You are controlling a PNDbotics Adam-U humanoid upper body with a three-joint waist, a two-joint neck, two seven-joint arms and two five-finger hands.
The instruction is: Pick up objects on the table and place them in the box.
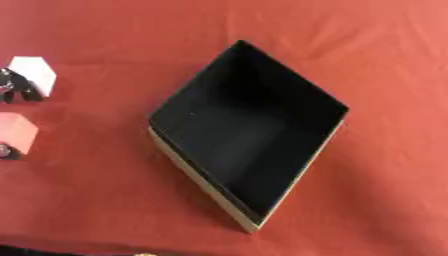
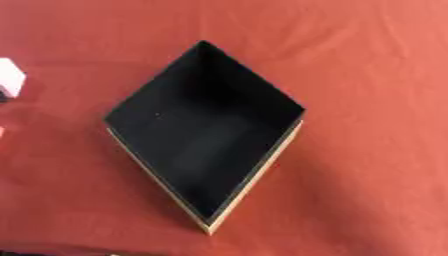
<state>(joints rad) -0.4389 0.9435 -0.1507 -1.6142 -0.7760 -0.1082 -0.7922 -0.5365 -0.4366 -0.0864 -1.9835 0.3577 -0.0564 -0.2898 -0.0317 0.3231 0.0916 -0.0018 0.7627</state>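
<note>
A box sits mid-table, turned so its corners point up, down, left and right like a diamond; its inside is black and its outer walls show pale tan along the two near sides. Nothing can be seen lying inside it. It rests on a red cloth that covers the whole table. At the left edge of the left eye view there are two fingertips of the left hand: a white one farther up and a pink one nearer, well apart from the box with bare cloth between. In the right eye view only a sliver of each shows at the left border. So the count is one box. Dark finger joints of the left hand join the white fingertip on its left and lower side, though most of the hand is cut off by the frame; a small dark bit also shows at the pink fingertip's lower left corner, too little to make out. The right hand shows in neither view. Open red cloth lies all round the box, widest to its right and above it; along the bottom edge a dark strip marks the near table edge.
</note>
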